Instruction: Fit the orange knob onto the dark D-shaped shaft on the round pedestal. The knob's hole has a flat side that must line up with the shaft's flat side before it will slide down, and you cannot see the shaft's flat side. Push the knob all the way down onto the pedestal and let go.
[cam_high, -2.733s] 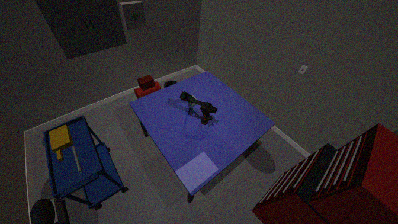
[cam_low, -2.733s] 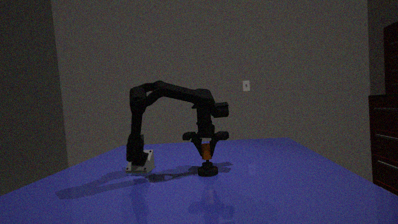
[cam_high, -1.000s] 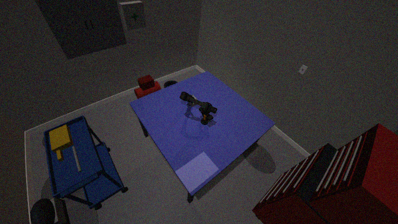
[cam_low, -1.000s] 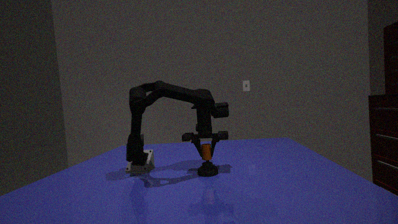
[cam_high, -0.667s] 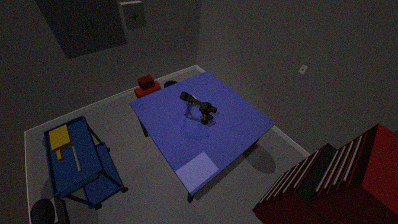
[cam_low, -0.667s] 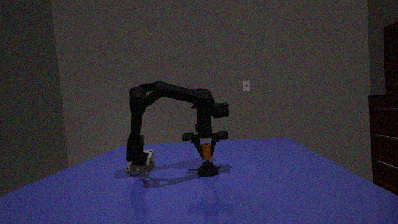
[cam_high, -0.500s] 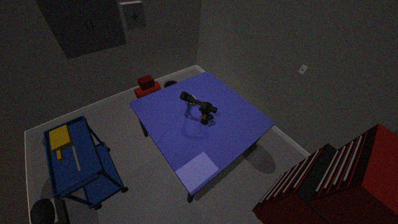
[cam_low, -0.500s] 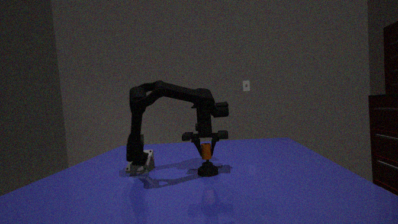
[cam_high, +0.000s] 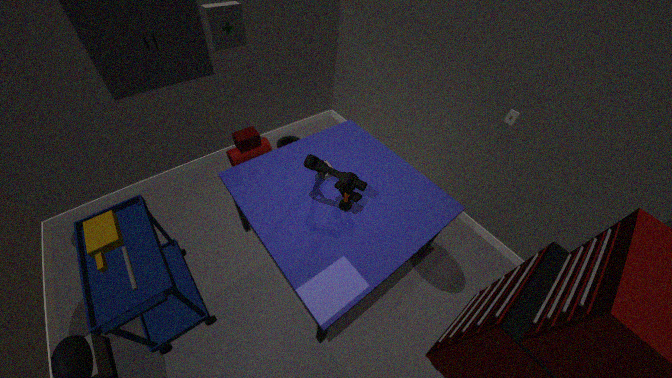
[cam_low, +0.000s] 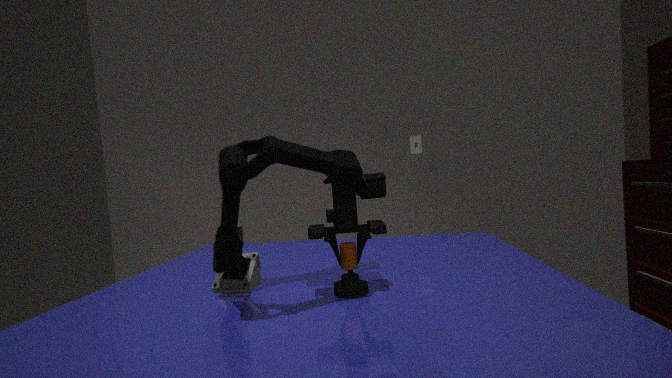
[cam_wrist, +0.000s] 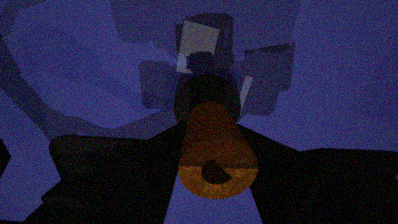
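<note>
My gripper (cam_low: 348, 256) (cam_wrist: 210, 127) (cam_high: 346, 199) is shut on the orange knob (cam_low: 348, 255) (cam_wrist: 216, 150) (cam_high: 345, 200) and holds it upright. The knob hangs directly over the dark round pedestal (cam_low: 351, 288) (cam_wrist: 206, 92), which stands on the blue table (cam_low: 475, 300) (cam_high: 280, 200). A short stub of the dark shaft (cam_low: 350, 273) shows between the knob's bottom and the pedestal. In the wrist view the knob's top face shows a dark hole with one flat side. The shaft's flat side is hidden.
The arm's base (cam_low: 237, 275) stands on the table to the left of the pedestal. A blue cart (cam_high: 135, 275) stands on the floor to the left, a red tool chest (cam_high: 575, 310) to the right, and a red box (cam_high: 247, 142) behind the table.
</note>
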